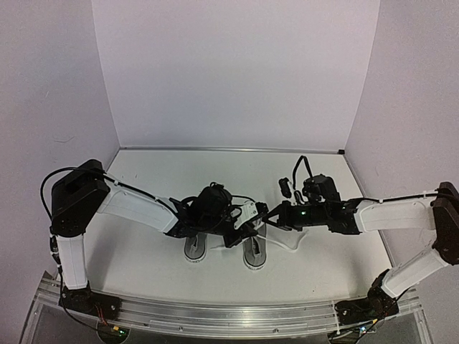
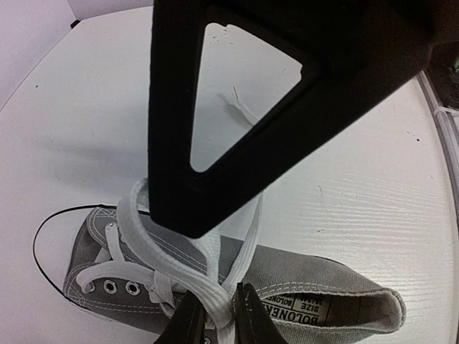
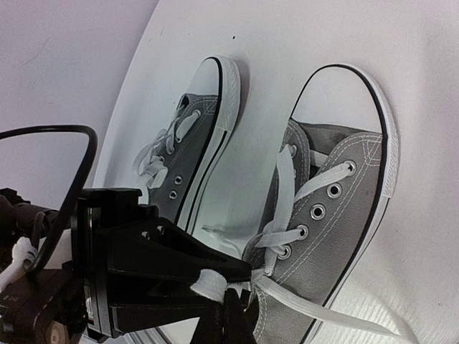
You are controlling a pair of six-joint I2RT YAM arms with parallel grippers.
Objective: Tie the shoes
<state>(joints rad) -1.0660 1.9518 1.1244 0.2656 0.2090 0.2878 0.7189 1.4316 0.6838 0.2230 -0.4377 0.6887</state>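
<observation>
Mid-knot on 1 shoe: left gripper pinches the lace in narrow jaws, right gripper clamps it shut; next, pull outward steadily.

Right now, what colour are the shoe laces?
White; the laces show best in the right wrist view.

**Robot lab test cell**
Plain pale panels box in a white tabletop; an aluminium rail along the frame's bottom edge carries the left arm and right arm.
</observation>
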